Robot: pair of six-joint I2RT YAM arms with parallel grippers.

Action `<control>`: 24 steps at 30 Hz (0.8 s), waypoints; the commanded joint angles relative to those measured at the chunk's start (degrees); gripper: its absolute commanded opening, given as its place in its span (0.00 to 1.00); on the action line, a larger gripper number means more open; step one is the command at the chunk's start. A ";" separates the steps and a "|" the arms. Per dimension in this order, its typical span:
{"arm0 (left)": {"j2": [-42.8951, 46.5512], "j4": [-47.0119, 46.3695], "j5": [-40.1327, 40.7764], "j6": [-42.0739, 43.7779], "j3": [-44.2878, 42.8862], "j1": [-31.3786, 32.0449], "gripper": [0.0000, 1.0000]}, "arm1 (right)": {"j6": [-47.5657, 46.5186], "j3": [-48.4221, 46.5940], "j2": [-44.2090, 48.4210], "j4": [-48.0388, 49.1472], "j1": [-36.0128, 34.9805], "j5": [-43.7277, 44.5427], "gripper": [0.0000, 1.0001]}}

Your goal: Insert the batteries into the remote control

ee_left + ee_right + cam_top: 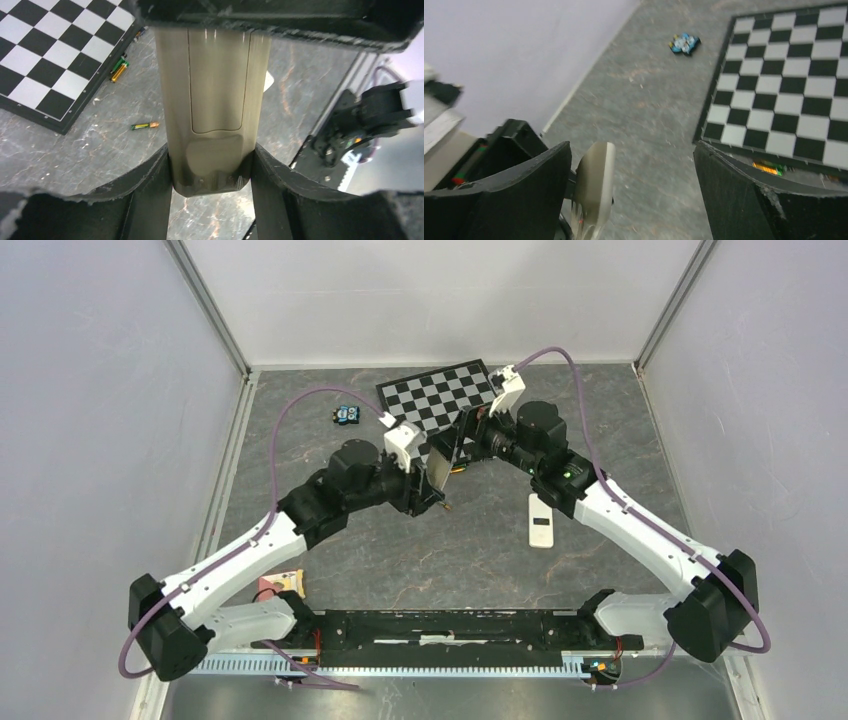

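My left gripper (pixel 210 172) is shut on the remote control (pixel 212 100), which is held off the table with its tan back facing the camera; both fingers press its sides near one end. From above, the remote (pixel 440 466) sits between the two grippers. My right gripper (pixel 631 150) is open wide, and the remote's edge (pixel 596 185) stands just inside its left finger (pixel 524 190), apart from the other finger. One battery (pixel 145 125) lies on the table. Another battery (pixel 119 69) lies by the chessboard's edge, also seen from the right wrist (pixel 768 167).
A chessboard (pixel 440 395) lies at the back centre. A small blue toy sits to its left. A plain white slab with a dark slot (pixel 541 521) lies right of centre. A small pink and yellow item (pixel 285 583) rests near the left arm's base.
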State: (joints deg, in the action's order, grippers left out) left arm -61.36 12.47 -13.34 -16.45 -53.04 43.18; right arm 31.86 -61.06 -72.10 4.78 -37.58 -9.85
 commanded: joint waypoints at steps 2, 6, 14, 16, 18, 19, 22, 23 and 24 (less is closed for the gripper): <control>-2.64 5.19 12.73 11.69 -2.77 4.54 0.02 | -5.81 -2.69 0.73 -15.48 0.15 -0.31 0.91; -1.08 5.37 12.49 15.31 -1.84 5.63 0.02 | -7.03 -3.03 1.82 -19.99 0.26 -4.59 0.88; 3.65 3.27 7.89 20.31 1.43 7.52 0.02 | -7.50 -2.91 2.99 -22.20 0.58 -14.70 0.70; 3.88 2.79 8.42 20.46 1.84 7.79 0.02 | -7.25 -3.62 2.59 -23.03 0.60 -15.79 0.63; 4.10 2.41 9.13 20.32 1.92 7.89 0.02 | -6.36 -3.62 2.14 -22.98 0.58 -17.66 0.53; 4.22 2.37 9.15 20.22 1.95 7.89 0.02 | -5.37 -3.09 2.19 -22.61 0.63 -18.07 0.48; 5.55 4.01 8.78 17.64 -0.12 7.89 0.15 | -0.26 -0.74 3.93 -18.14 0.88 -19.65 0.32; 6.40 4.18 8.80 17.03 -0.84 7.89 0.35 | 1.43 -0.02 4.87 -15.62 0.93 -19.79 0.29; 7.62 3.86 8.77 14.77 -1.22 7.89 0.46 | 3.76 1.42 5.77 -12.60 0.93 -20.35 0.28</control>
State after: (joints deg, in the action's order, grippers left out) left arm -58.59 20.01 -5.41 1.17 -50.92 51.03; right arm 30.35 -62.54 -70.04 -14.20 -37.19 -27.53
